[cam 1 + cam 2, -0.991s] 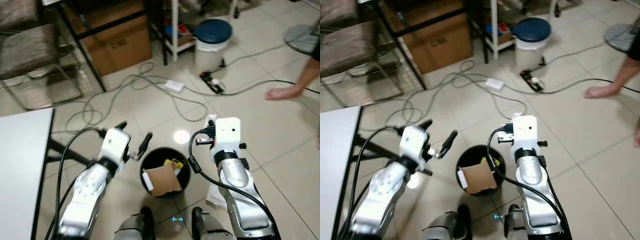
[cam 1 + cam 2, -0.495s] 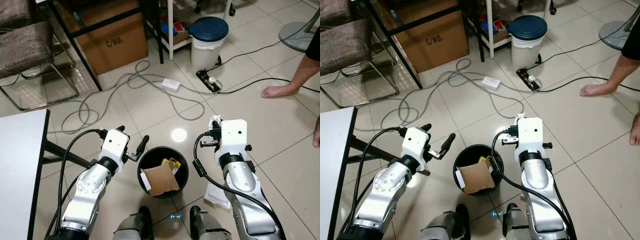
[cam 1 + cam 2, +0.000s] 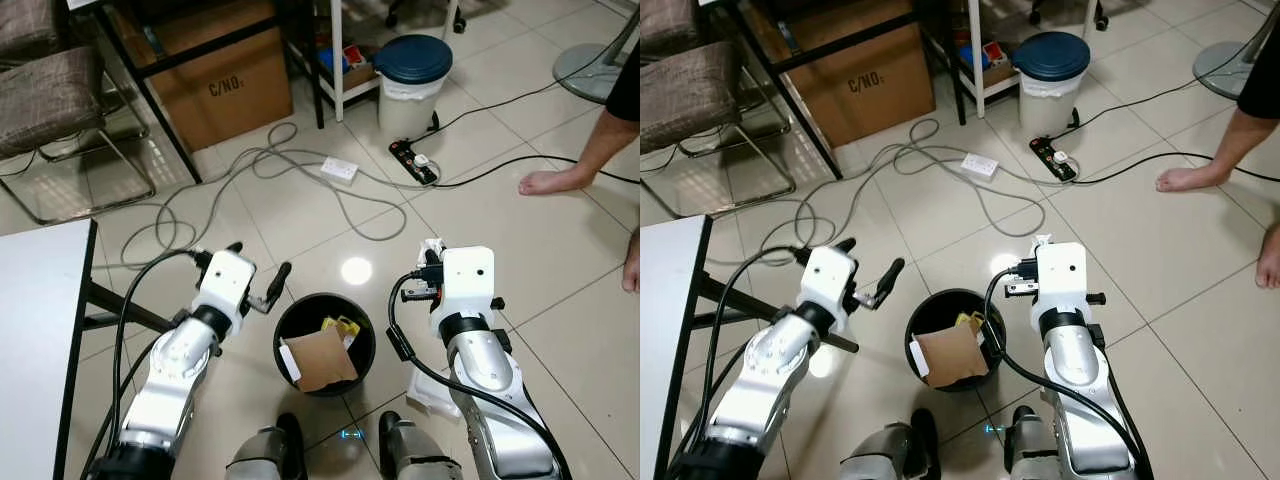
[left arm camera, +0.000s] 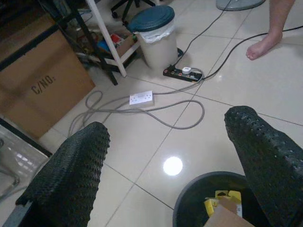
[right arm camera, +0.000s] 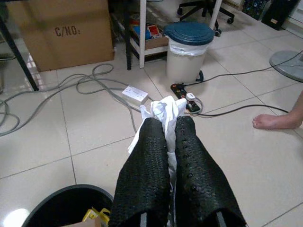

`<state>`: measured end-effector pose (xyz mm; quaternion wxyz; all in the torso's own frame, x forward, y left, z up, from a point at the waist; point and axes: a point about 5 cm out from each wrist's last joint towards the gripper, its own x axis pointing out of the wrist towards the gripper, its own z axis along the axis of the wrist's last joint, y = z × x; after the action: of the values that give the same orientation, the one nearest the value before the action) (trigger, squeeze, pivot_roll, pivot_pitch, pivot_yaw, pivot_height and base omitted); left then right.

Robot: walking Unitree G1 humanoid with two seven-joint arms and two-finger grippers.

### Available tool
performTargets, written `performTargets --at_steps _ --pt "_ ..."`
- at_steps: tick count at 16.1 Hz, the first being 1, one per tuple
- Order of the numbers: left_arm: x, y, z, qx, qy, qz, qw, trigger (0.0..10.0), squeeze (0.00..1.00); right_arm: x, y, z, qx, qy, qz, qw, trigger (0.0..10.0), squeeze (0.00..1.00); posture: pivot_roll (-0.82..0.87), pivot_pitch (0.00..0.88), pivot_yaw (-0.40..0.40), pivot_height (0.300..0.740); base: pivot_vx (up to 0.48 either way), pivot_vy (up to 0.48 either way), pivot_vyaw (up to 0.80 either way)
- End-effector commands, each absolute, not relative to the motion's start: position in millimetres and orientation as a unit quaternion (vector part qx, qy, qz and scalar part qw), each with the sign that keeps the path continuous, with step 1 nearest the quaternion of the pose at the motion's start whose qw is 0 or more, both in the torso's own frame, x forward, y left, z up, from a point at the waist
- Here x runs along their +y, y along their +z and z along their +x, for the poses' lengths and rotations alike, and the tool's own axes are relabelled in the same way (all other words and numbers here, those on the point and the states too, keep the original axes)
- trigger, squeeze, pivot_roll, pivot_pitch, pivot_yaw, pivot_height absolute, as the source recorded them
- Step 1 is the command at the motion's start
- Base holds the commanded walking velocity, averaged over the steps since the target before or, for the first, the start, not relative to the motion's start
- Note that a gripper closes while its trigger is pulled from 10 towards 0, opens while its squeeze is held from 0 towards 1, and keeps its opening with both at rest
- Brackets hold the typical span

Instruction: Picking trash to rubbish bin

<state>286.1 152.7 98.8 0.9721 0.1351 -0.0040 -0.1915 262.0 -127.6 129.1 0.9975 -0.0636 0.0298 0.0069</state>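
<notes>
- The left gripper (image 3: 262, 292) is drawing back from the bin (image 3: 326, 343) compared with a moment ago, its fingers (image 4: 75, 175) spread wide and holding nothing, so its share looks done for now.
- The right gripper (image 5: 166, 142) is staying just beside the bin's far rim, hardly shifted; the drop is not yet made.
- Its fingers (image 5: 142, 165) are pressing together on a crumpled white tissue (image 5: 161, 109), which is sticking out past the tips and hanging between them.
- Cardboard (image 3: 324, 358) and a yellow wrapper (image 3: 344, 326) are already lying inside the bin.
- The tissue is hovering over tiled floor (image 3: 500, 250), so the arm probably needs to swing inward before letting go.
</notes>
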Motion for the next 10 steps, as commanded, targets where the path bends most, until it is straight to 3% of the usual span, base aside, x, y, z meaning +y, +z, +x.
performTargets --at_steps 1,10 --pt "153.5 102.3 281.1 -0.006 -0.19 0.125 0.974 10.0 0.0 -124.6 132.8 258.8 0.021 0.014 -0.06 0.998 10.0 0.0 -0.07 0.278 0.108 0.74 0.0 0.0 0.0" --pt "149.4 105.3 284.7 0.003 -0.197 0.118 0.973 10.0 0.0 -124.7 131.9 259.4 0.018 0.014 -0.062 0.998 10.0 0.0 -0.08 0.269 0.111 0.74 0.0 0.0 0.0"
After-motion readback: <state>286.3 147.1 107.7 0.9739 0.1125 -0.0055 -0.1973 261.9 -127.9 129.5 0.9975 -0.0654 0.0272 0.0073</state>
